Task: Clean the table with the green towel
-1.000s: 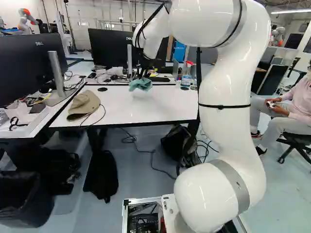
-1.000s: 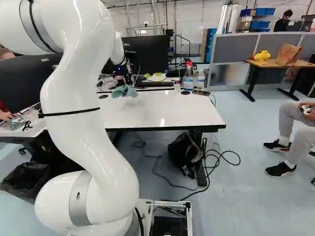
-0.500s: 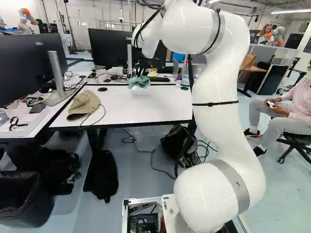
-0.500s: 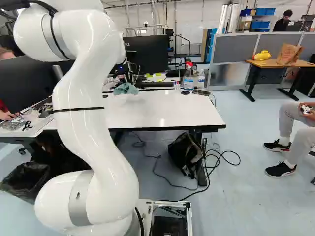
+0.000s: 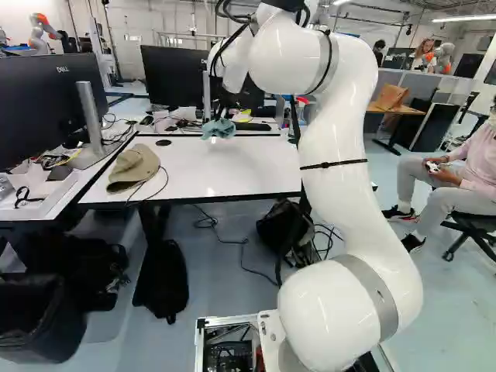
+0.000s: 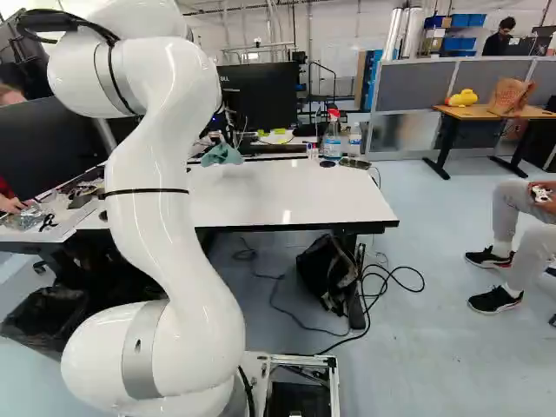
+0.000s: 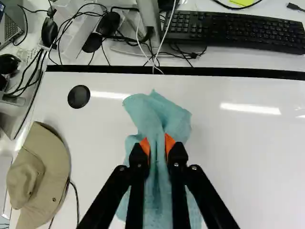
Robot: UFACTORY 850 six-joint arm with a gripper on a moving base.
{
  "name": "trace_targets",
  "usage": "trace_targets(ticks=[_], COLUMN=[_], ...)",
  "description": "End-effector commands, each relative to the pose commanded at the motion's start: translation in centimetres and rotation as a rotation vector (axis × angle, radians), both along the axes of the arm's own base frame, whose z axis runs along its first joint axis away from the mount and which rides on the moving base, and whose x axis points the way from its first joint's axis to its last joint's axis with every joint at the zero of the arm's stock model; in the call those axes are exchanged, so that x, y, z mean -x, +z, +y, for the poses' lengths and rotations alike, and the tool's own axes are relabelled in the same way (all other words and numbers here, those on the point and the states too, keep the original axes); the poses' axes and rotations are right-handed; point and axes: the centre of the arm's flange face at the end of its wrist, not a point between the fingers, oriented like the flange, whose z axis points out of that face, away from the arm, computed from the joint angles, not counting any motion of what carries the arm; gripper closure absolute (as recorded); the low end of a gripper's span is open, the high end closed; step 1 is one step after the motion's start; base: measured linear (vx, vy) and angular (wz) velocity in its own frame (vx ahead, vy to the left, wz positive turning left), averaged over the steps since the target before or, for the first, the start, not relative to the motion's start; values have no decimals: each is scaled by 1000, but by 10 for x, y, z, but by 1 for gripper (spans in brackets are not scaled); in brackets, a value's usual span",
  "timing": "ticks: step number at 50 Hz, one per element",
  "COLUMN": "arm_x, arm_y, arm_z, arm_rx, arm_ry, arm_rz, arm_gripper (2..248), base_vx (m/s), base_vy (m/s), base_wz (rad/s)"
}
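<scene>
The green towel is in the upper middle of the left base view, over the far part of the white table, a soft blue-green bunch, creased and peaked. The black gripper has it pinched between both orange pads. In the wrist view its near end is cut off and the fingers cover some folds; from here, I can't quite tell whether it touches the tabletop.

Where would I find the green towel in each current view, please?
Left base view: green towel near the white table's far edge, left of the arm's upright part.
Right base view: near that edge, just right of the arm.
Wrist view: between the gripper's fingers.
Shared landmark: the white table.
</scene>
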Motion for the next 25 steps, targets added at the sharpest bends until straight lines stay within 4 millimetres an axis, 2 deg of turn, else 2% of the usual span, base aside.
trace_targets(ticks=[1, 2, 6, 7, 11, 12, 16, 17, 22, 23, 25], arm_x=[0, 0, 0, 0, 0, 0, 0, 0, 0, 0, 0], arm_y=[0, 0, 0, 0, 0, 0, 0, 0, 0, 0, 0], arm_z=[0, 0, 0, 0, 0, 0, 0, 0, 0, 0, 0], arm_rx=[0, 0, 0, 0, 0, 0, 0, 0, 0, 0, 0], arm_ry=[0, 0, 0, 0, 0, 0, 0, 0, 0, 0, 0], arm_rz=[0, 0, 0, 0, 0, 0, 0, 0, 0, 0, 0], arm_gripper=[202, 171, 171, 137, 137, 101, 101, 65, 65, 28, 28], base_vx=[0, 0, 0, 0, 0, 0, 0, 0, 0, 0, 0], base_vy=[0, 0, 0, 0, 0, 0, 0, 0, 0, 0, 0], base_wz=[0, 0, 0, 0, 0, 0, 0, 0, 0, 0, 0])
